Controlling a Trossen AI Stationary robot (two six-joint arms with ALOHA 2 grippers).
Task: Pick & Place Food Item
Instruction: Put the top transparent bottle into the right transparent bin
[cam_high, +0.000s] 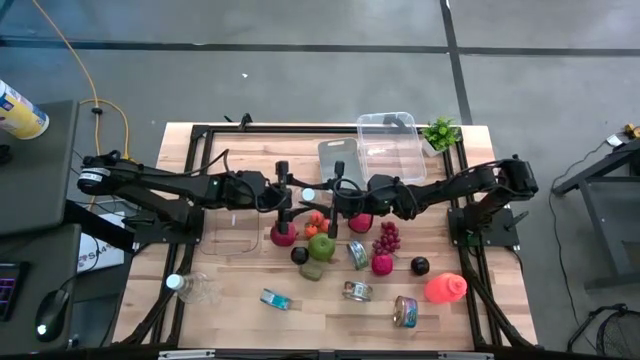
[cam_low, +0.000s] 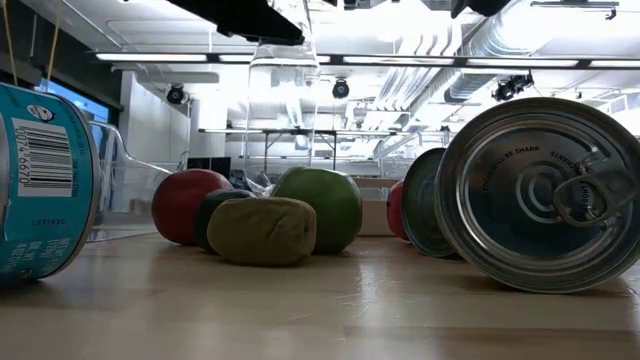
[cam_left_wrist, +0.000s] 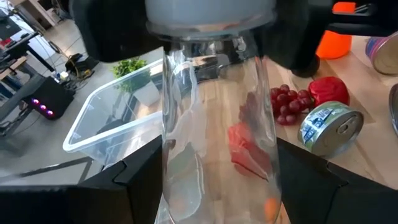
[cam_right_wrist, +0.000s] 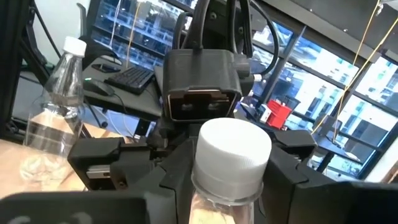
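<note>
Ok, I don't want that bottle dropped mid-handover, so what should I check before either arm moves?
1. Clear plastic bottle clamped in the left gripper: no, its fingers are part open around it.
2. Right gripper has a firm hold near the bottle's top: cannot tell.
3. White screw cap is on: ok.
4. Bottle is clear of the wooden table: ok, it hangs above it in the low view.
5. Clear plastic container is open and free of items: ok.
6. Path clear of the green round fruit below: cannot tell.
</note>
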